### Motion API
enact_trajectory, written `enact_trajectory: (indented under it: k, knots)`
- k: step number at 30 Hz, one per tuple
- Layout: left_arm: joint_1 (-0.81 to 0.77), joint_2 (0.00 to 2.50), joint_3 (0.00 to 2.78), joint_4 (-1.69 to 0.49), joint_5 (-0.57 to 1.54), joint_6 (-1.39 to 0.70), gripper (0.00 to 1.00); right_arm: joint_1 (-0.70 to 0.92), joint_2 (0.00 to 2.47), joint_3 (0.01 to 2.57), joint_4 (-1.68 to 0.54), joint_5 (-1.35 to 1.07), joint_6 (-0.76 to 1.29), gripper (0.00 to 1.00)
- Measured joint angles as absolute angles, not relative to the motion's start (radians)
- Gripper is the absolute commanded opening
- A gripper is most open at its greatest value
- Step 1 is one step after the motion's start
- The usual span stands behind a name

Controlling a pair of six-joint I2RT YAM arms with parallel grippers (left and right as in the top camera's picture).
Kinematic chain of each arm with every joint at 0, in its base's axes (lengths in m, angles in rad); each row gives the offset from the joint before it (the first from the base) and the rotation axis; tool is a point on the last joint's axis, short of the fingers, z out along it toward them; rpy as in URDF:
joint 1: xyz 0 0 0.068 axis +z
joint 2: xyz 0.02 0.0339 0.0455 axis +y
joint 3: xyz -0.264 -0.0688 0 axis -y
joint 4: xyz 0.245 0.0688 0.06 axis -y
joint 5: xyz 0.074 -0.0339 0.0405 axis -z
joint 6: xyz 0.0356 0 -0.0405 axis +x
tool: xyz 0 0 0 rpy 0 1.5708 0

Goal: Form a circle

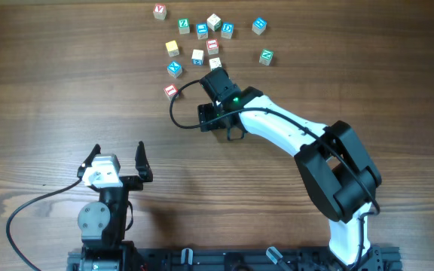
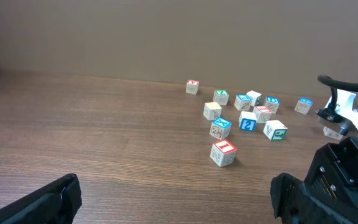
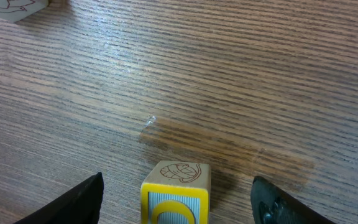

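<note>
Left pincer: released, jaws spread wide with nothing between them; it was held raised near the front of the bench, well apart from every cube
Cubes: small lettered ones, lying in a loose scatter on the far part of the bench; most stood apart from their neighbours
Red-edged cube: alone at the scatter's near left corner; closest of all to the front
Blue-edged cube: just beyond the red-edged cube, not touching it
Yellow cube: farther back in the same left-hand column
Right pincer: released; its fingers stood either side of a pale-topped cube, with bare wood showing in both gaps
Pale-topped cube: upright on the bench between those fingers; a line drawing on top, a yellow-framed face toward the wrist camera
Green-edged cube: out at the scatter's right side, apart from the rest
Right arm: white, stretched from the front right toward the scatter's near edge; a black cable looped beside it on the left
</note>
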State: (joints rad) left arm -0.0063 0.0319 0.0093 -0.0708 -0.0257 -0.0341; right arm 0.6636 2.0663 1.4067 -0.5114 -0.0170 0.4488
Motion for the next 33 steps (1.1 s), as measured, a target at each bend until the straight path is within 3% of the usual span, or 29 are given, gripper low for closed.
enact_trajectory:
  k: [5,10,14,20,33]
  knots:
    - [-0.006,0.032,0.009,-0.071,-0.026,-0.034,1.0,0.664,2.066,1.407,-0.511,-0.017,0.449,0.75]
    - [-0.006,0.032,0.009,-0.071,-0.026,-0.034,1.0,0.664,2.066,1.407,-0.513,-0.017,0.449,0.65]
    - [-0.006,0.032,0.009,-0.071,-0.026,-0.034,1.0,0.664,2.066,1.407,-0.516,-0.017,0.448,0.45]
    - [-0.006,0.032,0.009,-0.071,-0.026,-0.034,1.0,0.664,2.066,1.407,-0.516,-0.017,0.45,0.36]
    - [-0.006,0.032,0.009,-0.071,-0.026,-0.034,1.0,0.664,2.066,1.407,-0.484,-0.017,0.449,0.37]
